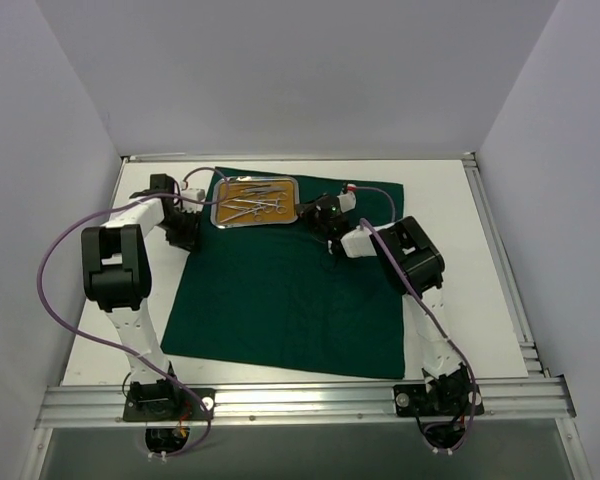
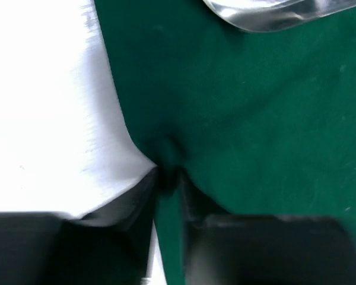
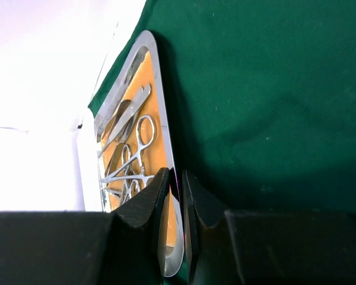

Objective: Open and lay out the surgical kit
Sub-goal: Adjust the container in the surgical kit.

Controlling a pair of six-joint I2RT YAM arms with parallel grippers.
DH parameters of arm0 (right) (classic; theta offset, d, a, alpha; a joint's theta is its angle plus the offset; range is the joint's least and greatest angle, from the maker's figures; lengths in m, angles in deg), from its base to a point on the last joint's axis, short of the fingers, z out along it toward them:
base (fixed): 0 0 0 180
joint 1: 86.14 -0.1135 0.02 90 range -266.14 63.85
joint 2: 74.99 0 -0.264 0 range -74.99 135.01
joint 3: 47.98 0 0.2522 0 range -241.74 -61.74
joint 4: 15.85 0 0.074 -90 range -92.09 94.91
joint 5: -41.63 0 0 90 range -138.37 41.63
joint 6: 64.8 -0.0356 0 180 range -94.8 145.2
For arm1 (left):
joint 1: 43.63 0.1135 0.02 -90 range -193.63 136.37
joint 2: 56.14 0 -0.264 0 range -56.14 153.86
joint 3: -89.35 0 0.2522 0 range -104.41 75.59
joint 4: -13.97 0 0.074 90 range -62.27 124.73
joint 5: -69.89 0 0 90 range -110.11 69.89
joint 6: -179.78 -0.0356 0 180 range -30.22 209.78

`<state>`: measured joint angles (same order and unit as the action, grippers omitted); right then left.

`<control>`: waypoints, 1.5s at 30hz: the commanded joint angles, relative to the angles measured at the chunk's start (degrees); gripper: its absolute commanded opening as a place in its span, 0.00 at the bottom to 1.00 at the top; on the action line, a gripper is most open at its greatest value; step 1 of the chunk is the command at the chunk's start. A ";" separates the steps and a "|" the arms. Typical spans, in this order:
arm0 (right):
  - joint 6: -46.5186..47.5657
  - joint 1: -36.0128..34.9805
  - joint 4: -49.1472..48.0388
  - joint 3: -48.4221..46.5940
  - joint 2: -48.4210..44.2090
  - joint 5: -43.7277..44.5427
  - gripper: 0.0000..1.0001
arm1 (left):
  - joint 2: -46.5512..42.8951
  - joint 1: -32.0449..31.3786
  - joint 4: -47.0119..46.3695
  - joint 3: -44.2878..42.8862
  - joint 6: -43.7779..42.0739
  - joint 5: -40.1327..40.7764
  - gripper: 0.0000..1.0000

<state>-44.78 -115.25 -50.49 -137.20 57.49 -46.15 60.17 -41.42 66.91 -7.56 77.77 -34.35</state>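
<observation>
The dark green cloth [image 1: 290,290] lies spread flat on the white table. The steel tray [image 1: 255,223] with its orange-brown inside rests on the cloth's far left part. Ring-handled clamps [image 3: 139,142] and thin tweezers [image 3: 127,116] lie inside it. My left gripper [image 1: 187,228] is at the cloth's left edge, below the tray's left end. In the left wrist view it [image 2: 169,172] is shut on a puckered fold of that cloth edge [image 2: 237,107]. My right gripper [image 1: 315,212] is at the tray's right end. There it [image 3: 175,173] is shut on the tray's rim [image 3: 162,113], one finger inside and one outside.
White table [image 2: 41,119] shows to the left of the cloth edge. A corner of the tray [image 2: 255,15] lies just beyond my left fingers. White walls close in the table on three sides, and a metal rail [image 1: 300,400] runs along the near edge.
</observation>
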 commanded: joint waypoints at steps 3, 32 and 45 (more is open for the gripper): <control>-3.59 -1.74 -1.96 -3.55 2.25 8.58 0.00 | 0.94 -0.55 0.46 4.14 -0.47 -4.74 0.06; 15.21 -2.28 9.28 -4.35 -8.71 8.59 0.47 | -5.13 2.26 1.42 13.10 -3.90 -7.30 0.02; 43.24 10.46 48.03 -15.75 -12.52 4.90 0.59 | -16.19 2.00 8.45 9.95 -9.69 -3.34 0.59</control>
<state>-13.41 -106.20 -17.73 -147.02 45.45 -43.94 49.81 -39.49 71.34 3.96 71.10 -39.79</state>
